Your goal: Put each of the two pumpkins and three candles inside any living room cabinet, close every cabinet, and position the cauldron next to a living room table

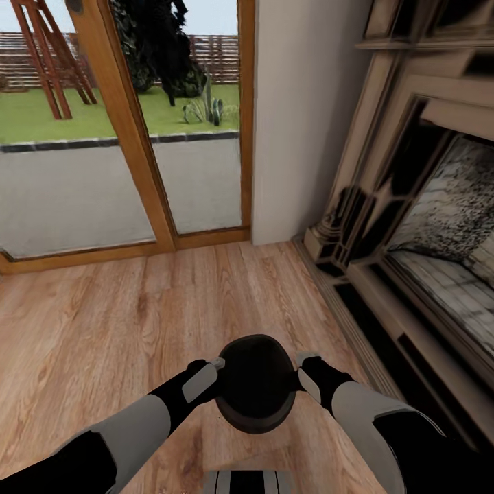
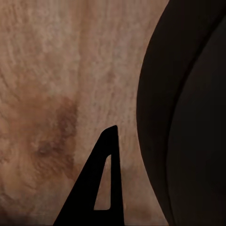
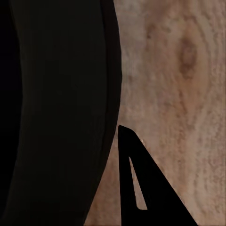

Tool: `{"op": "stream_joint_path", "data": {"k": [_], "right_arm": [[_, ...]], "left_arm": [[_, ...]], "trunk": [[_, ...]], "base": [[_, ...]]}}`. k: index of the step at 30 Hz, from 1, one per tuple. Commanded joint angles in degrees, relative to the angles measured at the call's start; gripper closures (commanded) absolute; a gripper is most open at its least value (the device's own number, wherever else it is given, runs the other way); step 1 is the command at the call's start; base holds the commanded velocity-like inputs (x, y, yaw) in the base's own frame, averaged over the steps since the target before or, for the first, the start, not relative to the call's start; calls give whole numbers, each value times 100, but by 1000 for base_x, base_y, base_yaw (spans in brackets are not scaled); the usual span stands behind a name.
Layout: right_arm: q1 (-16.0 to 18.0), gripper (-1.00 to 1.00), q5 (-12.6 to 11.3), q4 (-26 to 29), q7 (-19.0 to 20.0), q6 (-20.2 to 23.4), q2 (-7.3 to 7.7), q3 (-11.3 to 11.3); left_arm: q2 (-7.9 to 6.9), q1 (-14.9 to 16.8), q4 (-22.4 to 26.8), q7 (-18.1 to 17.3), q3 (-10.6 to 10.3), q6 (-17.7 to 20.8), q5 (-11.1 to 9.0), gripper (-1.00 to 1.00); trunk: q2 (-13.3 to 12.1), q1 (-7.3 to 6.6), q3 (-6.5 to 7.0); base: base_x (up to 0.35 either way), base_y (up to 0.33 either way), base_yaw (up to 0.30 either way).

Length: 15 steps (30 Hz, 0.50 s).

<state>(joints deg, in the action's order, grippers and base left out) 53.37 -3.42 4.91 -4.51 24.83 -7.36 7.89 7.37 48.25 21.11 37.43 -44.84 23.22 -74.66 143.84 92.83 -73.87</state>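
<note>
From the head camera I see the glass door point(image 1: 116, 130) at the far left, its wooden frame meeting the plank floor point(image 1: 103, 322), and lawn and paving outside behind it. My left gripper point(image 1: 218, 363) sits against the left flank of the cauldron point(image 1: 255, 392), which is the landmark here: a round black pot low in the middle of my view, over the floor just in front of my base. In the left wrist camera one dark finger point(image 2: 101, 188) shows over the wood grain with the cauldron's black belly point(image 2: 188, 117) close beside it; I cannot tell how the jaws stand. To the right of the cauldron my right gripper point(image 1: 302, 359) presses toward its opposite flank, so the pot sits between both arms. The right wrist camera shows one finger point(image 3: 141, 188) next to the black curve point(image 3: 61, 113); again I cannot tell the jaw state. Beyond the cauldron to the right stands the fireplace point(image 1: 425, 226), with a pale wall point(image 1: 302, 103) between it and the door.
</note>
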Motion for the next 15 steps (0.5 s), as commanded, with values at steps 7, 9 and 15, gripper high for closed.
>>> {"op": "stream_joint_path", "data": {"k": [7,9,15], "right_arm": [[-2,100,-55,1,6,-3,-2,-24],[-2,100,-54,1,4,-5,-2,-24],[-2,100,-54,1,3,-5,-2,-24]], "left_arm": [[-2,0,6,10,-7,16,48,100],[-1,0,5,10,-7,16,48,100],[-3,0,7,10,-7,16,48,100]], "trunk": [[0,0,0],[0,0,0],[0,0,0]], "base": [[0,198,266],[0,192,287],[0,192,287]]}}
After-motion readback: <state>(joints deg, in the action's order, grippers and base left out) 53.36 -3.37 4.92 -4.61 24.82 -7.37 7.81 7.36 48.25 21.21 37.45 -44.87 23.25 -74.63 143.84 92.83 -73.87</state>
